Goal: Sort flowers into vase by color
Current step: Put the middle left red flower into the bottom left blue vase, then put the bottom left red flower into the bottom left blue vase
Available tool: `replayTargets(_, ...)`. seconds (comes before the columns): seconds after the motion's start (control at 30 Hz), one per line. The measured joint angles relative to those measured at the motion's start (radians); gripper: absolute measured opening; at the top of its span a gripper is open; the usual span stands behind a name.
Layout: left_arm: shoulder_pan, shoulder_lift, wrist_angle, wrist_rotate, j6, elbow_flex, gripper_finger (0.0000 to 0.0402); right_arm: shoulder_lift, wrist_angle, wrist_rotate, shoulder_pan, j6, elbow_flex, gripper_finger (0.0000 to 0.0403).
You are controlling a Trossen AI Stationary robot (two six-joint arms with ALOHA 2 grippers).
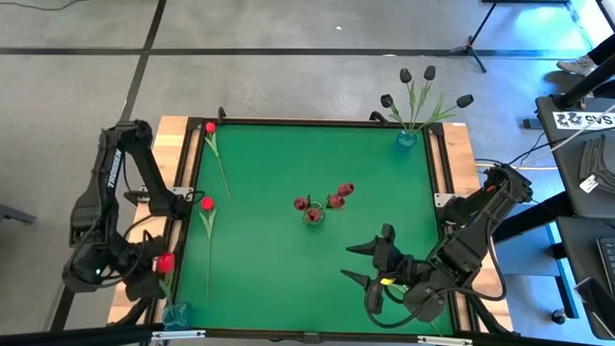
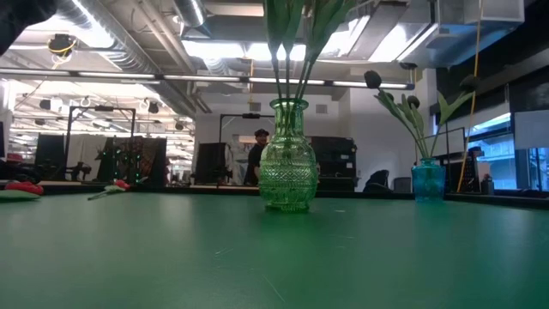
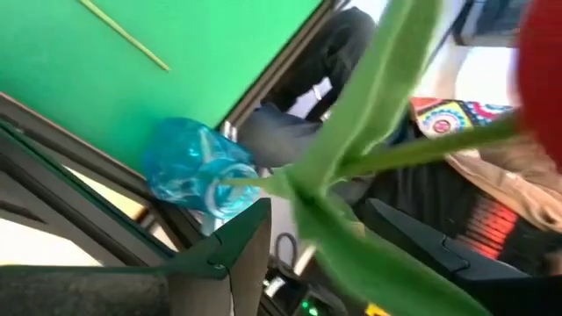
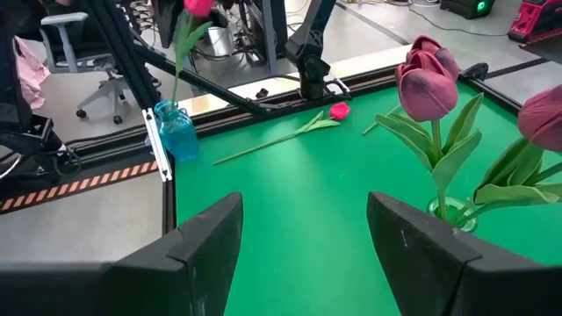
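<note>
My right gripper (image 4: 303, 233), open and empty over the green surface (image 1: 288, 259), faces the pink tulips (image 1: 322, 200); my left gripper (image 1: 154, 279), apparently open, has a red tulip (image 1: 165, 261) at the blue vase (image 1: 176, 313): light, floppy, take it mid-stem.

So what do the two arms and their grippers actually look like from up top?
Both are dark, jointed arms. The left arm is black with pale lettering along one link and thin cables near its base. The right arm is equally dark, ending in the right gripper, two broad black pointed fingers, with a small yellow mark near the wrist.
</note>
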Motion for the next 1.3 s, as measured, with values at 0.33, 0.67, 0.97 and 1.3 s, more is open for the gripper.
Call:
replayTargets(0.33,-0.040,0.055,0.022,0.072,-0.111,-0.001,0.0178,0.000,0.002,0.000,0.001,0.009,0.000,0.0243)
replayTargets(0.67,-0.120,0.057,-0.049,0.142,-0.270,-0.001,0.0178,0.000,0.001,-0.027,0.001,0.026,0.000,0.0243)
replayTargets(0.97,-0.123,0.057,-0.007,0.131,-0.250,0.002,0.0178,0.000,0.001,-0.027,0.001,0.026,0.000,0.0243)
replayTargets(1.3,-0.206,0.057,-0.427,0.066,-0.276,0.124,0.0178,0.000,0.002,-0.020,0.000,0.030,0.000,0.0243)
